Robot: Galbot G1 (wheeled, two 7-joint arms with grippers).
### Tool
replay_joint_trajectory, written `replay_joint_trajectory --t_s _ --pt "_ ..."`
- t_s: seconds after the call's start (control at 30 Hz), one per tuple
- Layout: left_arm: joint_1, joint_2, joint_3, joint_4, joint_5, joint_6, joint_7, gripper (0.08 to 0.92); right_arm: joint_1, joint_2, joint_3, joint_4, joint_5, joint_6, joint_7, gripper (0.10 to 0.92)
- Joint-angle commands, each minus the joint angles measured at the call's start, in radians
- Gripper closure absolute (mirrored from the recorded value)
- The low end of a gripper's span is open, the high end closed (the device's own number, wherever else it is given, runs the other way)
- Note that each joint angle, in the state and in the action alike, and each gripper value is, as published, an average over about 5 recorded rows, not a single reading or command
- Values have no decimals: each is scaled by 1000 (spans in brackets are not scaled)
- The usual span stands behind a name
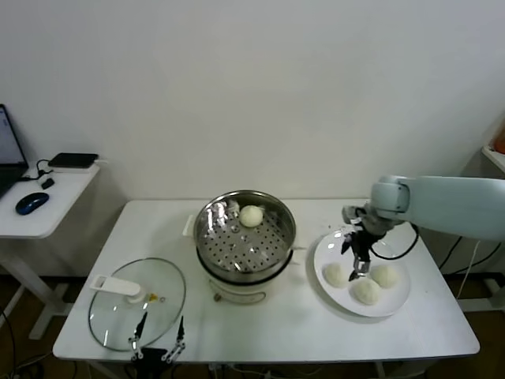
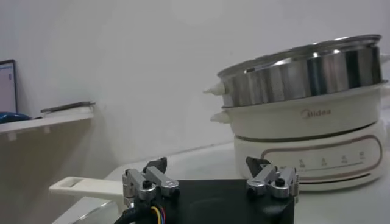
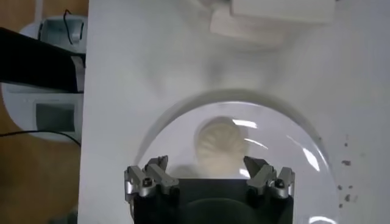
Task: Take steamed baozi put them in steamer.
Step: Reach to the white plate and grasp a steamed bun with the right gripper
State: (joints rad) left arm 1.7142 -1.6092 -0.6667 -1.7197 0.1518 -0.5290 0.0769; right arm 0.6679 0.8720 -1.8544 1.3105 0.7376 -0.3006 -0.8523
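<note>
The steel steamer stands mid-table on its white base, with one baozi in its basket at the far side. Three baozi lie on a white plate at the right: one at the left, one at the front, one at the right. My right gripper is open, well above the plate. In the right wrist view a baozi lies on the plate ahead of the open gripper. My left gripper is open at the table's front edge; the steamer shows in its wrist view.
A round glass lid with a white handle lies at the front left, just beyond the left gripper. A side desk with a mouse stands at the far left. A wall is behind the table.
</note>
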Motion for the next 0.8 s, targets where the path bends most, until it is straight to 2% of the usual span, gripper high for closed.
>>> replay_joint_trajectory --t_s 0.03,0.4,0.8 --pt "1 -49 -1 3 3 -1 0 177 -146 -9 90 -54 -86 -47 24 203" --pt "-3 -49 -2 11 3 -3 0 177 -209 38 164 -155 -115 -14 47 203" --pt "-9 -49 -4 19 3 -5 0 177 -235 50 186 -167 -125 -4 43 203"
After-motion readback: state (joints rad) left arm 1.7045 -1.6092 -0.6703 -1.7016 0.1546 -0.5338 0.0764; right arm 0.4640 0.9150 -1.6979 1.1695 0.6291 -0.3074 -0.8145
